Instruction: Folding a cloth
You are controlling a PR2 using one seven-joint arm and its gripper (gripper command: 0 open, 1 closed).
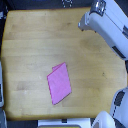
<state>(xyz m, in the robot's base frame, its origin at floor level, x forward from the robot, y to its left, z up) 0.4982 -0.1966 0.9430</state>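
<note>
— Where is the cloth [59, 83]?
— Flat on the wooden counter [30, 45], a little below its middle, slanted, nothing touching it.
— And the hand [83, 24]?
— Up at the exterior view's upper right, well apart from the cloth. Too blurred; I cannot tell whether it is open or closed.

A light wooden tabletop [30, 45] with rounded corners fills most of the view, its grain running across. Dark floor [4, 20] shows past its far corner on the exterior view's left. A pale object [1, 87], too blurred to identify, sits at the left edge.
</note>
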